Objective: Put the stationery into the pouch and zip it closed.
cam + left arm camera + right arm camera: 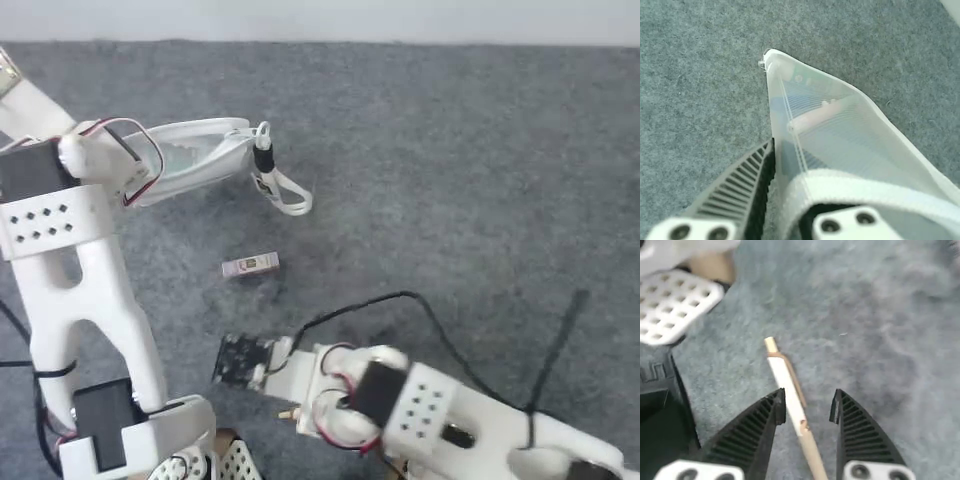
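**Q:** How do the fingers of the left gripper (pixel 790 195) stand?

**A:** They are pressed together on the wall of the pouch (pixel 840 130), just below its white rim band. The translucent fabric passes between the ribbed finger (pixel 740 190) and its partner. A pale stick-shaped item (pixel 815 114) shows through the mesh inside. In the high view the pouch sits toward the far left of the table.

**Q:** And the right gripper (pixel 807 402)?

**A:** Its fingers are partly open and point down at the surface, close to the near edge of the table. A pen (pixel 787 385), cream with a tan clip, lies on the surface between them. It is close against one finger and apart from the other, so nothing is pinched.

**Q:** What other stationery is there?

**A:** A small labelled block (pixel 250 265) lies between the pouch and the right gripper and touches neither. The black piece at the end of the pouch is part of its strap.

**Q:** What of the surface and the room?

**A:** A grey carpet (pixel 480 150) covers the table. A black cable (pixel 420 305) curves across it from the right arm. A pale strip (pixel 320 18) runs along the far edge.
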`<state>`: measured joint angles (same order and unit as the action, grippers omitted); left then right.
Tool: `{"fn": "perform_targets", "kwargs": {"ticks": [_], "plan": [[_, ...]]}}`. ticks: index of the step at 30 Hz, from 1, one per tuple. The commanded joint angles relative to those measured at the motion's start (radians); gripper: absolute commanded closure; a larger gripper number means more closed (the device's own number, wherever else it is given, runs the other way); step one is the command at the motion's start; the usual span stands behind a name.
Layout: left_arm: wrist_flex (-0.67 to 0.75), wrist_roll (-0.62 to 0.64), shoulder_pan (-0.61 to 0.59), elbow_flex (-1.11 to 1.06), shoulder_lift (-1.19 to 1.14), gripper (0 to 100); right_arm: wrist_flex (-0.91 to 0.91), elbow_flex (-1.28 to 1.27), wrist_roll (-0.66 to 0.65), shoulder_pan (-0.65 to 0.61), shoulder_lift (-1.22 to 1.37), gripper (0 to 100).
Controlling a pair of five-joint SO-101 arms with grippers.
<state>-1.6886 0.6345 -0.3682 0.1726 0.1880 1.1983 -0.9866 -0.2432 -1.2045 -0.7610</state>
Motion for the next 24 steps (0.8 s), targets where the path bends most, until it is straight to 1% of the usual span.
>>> {"fn": "perform_targets", "kwargs": {"ticks": [1,6,13,24], "plan": [[0.035,0.018,-0.031,0.004,0.066,99,-0.054,0.009,0.011,-0.053,0.099,85.7],[0.054,0.018,-0.083,0.004,0.064,99,-0.104,0.009,0.011,-0.071,0.216,86.1],[0.052,0.018,-0.084,0.004,0.064,99,-0.177,0.014,0.003,-0.068,0.355,86.1],[0.052,0.018,-0.084,0.004,0.064,99,-0.151,0.035,0.003,-0.062,0.38,86.1]]}}
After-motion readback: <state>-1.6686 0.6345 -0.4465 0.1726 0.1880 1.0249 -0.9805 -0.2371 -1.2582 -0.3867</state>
